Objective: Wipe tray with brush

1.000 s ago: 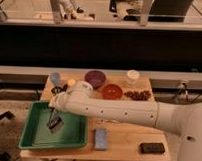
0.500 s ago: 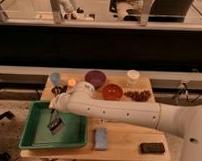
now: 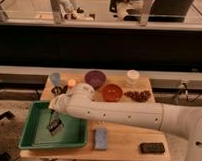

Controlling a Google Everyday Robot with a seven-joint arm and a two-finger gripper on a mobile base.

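The green tray lies at the front left of the wooden table. My white arm reaches over it from the right. My gripper hangs over the tray's middle and is opening, with nothing in it. The gripper's dark fingers hang well above the tray floor.
A blue block lies right of the tray. A flat black slab lies at the front right. At the back stand a purple bowl, an orange bowl, a white container, a blue cup and dark loose bits.
The gripper has shifted slightly over the tray; everything else has stayed put.
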